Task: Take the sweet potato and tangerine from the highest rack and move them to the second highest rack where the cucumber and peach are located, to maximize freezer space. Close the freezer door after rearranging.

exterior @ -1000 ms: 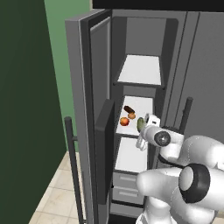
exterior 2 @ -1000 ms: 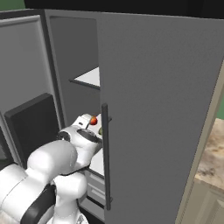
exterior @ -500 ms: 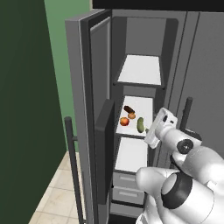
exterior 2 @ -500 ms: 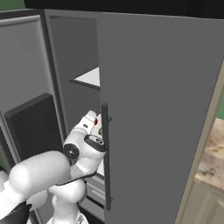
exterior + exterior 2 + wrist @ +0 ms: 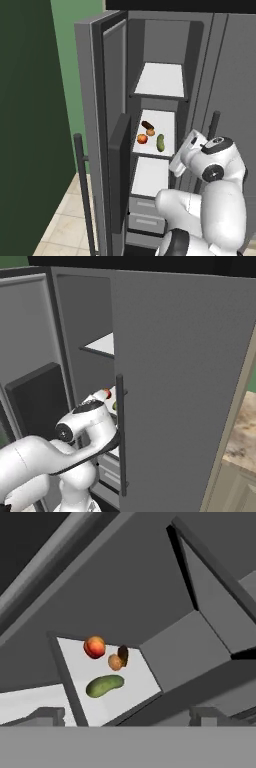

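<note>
while my arm reaches toward the open freezer [image 5: 200, 60], all four foods sit together on the second rack [image 5: 167, 131]. the sweet potato [image 5: 147, 125] lies near the back, and the tangerine [image 5: 151, 132] is touching its front end. the peach [image 5: 142, 139] is just beside the tangerine, a little nearer the front and toward the door side. the cucumber [image 5: 160, 142] lies a bit apart from them, on the other side, pointing front to back.

the top rack [image 5: 161, 82] is a bare white plate. a third white plate [image 5: 147, 176] sits under the food, with grey drawers [image 5: 145, 214] below it.

the freezer door [image 5: 97, 115] stands wide open on the left, with its dark bar handle [image 5: 84, 192] and the grey bin [image 5: 120, 170] on its inner side. the wider door [image 5: 180, 381] next to it is shut.

my hand [image 5: 179, 161] is just outside the front of the second rack, at the side away from the open door. from the hand camera i look across the rack and see the peach [image 5: 94, 647], tangerine [image 5: 115, 662], sweet potato [image 5: 123, 655] and cucumber [image 5: 104, 685]. the two finger tips [image 5: 46, 716] are far apart at the bottom corners, with nothing between them, so my hand is wide apart and holds nothing.
</note>
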{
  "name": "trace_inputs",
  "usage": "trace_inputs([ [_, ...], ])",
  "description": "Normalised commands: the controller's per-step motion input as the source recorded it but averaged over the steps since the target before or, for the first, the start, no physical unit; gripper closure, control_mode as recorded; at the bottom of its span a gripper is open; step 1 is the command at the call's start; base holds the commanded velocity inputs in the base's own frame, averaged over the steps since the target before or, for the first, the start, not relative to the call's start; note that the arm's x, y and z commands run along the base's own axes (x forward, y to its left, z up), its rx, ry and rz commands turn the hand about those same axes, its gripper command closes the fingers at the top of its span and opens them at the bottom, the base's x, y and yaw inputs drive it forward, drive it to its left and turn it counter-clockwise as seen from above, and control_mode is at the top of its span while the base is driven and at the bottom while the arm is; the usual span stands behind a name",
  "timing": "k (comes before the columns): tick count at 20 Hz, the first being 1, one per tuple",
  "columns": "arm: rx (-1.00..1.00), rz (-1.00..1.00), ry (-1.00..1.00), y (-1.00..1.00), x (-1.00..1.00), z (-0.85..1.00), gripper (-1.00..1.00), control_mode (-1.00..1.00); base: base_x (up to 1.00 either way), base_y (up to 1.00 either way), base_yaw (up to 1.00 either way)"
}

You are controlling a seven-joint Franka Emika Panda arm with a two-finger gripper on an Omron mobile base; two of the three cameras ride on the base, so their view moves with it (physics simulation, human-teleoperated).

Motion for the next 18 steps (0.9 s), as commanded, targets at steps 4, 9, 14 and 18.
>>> trace_inputs([
  [4,0.06,0.00,0.27,0.13,-0.65,0.92,-1.00,-1.00,0.00,0.00,0.00],
  [9,0.10,0.00,0.25,0.08,-0.71,0.90,-1.00,-1.00,0.00,0.00,0.00],
  [14,0.19,0.00,0.18,0.10,-0.60,1.00,-1.00,-1.00,0.00,0.00,0.00],
  [18,0.22,0.00,0.17,0.17,-0.56,1.00,-1.00,-1.00,0.00,0.00,0.00],
])
